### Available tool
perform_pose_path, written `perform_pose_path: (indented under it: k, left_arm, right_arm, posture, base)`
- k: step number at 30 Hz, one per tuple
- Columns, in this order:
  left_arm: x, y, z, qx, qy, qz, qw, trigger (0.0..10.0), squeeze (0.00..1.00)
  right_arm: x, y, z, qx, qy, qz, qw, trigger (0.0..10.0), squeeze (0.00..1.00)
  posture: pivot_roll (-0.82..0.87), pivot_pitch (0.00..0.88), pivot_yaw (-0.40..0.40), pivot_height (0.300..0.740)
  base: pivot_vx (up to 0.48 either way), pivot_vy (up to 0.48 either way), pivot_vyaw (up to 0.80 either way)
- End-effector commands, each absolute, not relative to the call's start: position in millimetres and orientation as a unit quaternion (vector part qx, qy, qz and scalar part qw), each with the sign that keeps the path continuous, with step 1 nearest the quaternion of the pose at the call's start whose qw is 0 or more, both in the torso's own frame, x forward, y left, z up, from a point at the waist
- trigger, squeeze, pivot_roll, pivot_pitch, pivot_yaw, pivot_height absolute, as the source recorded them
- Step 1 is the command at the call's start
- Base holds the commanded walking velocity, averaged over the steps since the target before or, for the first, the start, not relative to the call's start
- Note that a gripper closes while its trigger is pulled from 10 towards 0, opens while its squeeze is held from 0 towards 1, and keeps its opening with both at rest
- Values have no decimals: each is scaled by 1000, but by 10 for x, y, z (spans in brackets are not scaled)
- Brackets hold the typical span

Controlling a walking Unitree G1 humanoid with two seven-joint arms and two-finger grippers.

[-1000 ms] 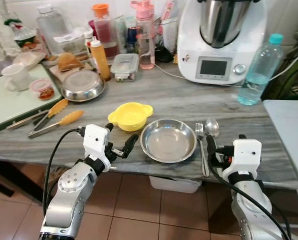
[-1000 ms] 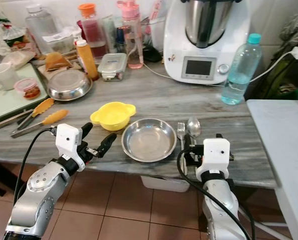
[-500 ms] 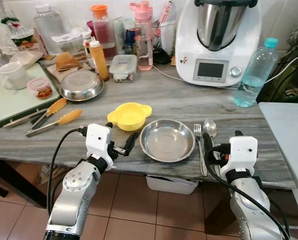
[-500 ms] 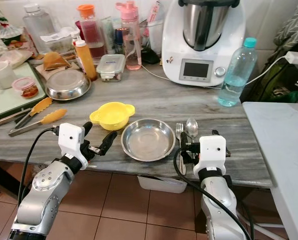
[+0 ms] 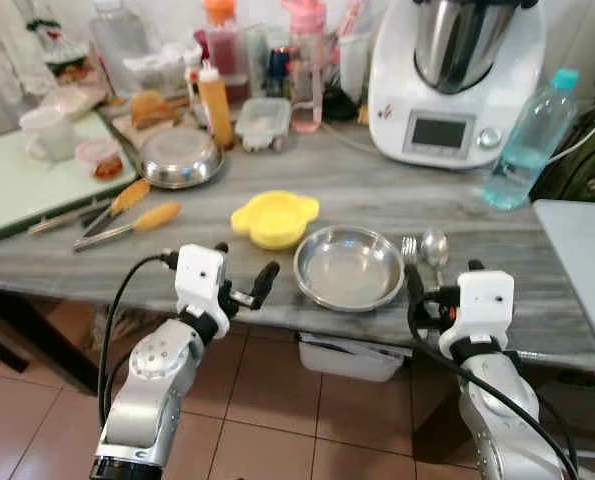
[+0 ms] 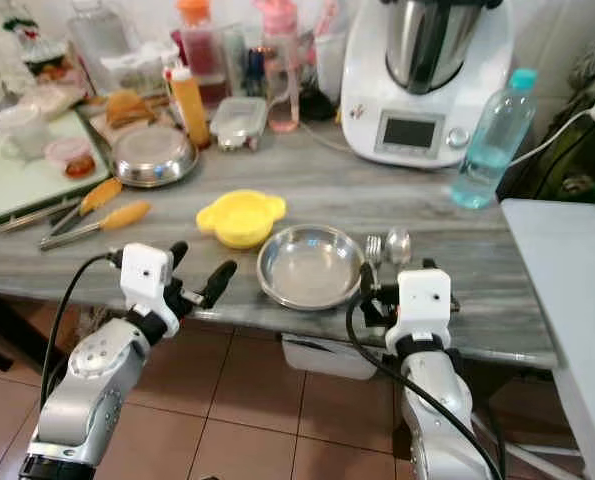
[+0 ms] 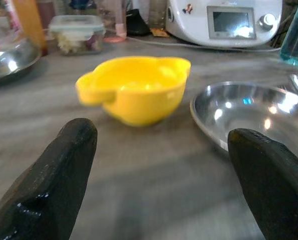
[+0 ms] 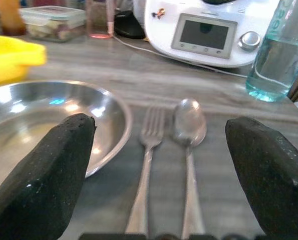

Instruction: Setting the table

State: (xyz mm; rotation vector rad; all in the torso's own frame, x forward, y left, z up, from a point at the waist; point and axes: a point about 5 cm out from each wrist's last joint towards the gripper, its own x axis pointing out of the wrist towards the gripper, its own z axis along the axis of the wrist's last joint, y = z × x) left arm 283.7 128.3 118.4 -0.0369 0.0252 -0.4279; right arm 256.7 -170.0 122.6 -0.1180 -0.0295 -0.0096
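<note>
Plate (image 5: 348,268) sat near edge, fork (image 8: 147,150) and spoon (image 8: 188,135) right, as a place setting | bowl (image 5: 274,218) far-left | both grippers (image 7: 159,190) (image 8: 159,185) spread, empty.

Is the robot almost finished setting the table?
Mostly, it seems. The steel plate sits at the counter's front edge with the fork and spoon side by side to its right and the yellow bowl behind-left. The left gripper and right gripper are open, holding nothing. A cup may be left.
</note>
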Motion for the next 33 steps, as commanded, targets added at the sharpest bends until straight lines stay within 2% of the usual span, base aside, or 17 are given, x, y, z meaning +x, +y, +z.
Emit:
perform_pose_path:
  k: [1, 28, 33]
  left_arm:
    - [2837, 1287, 1165, -10, 18, -211, 977, 10000, 0]
    - [2841, 1252, 1167, -1, 14, -231, 973, 10000, 0]
    - [2876, 1300, 1102, 4, 17, -213, 977, 10000, 0]
  right_arm:
    - [2567, -1712, 1207, -53, -10, -10, 999, 10000, 0]
    - [2607, -1735, 1202, -44, -7, -28, 999, 10000, 0]
    - [2620, -1735, 1199, -43, -6, -32, 999, 10000, 0]
  posture:
    - [-102, 0, 48, 740]
    - [-100, 5, 63, 740]
    - [-100, 4, 66, 740]
  base:
    - [-394, 0, 0]
    - [-376, 0, 0]
    - [0, 0, 0]
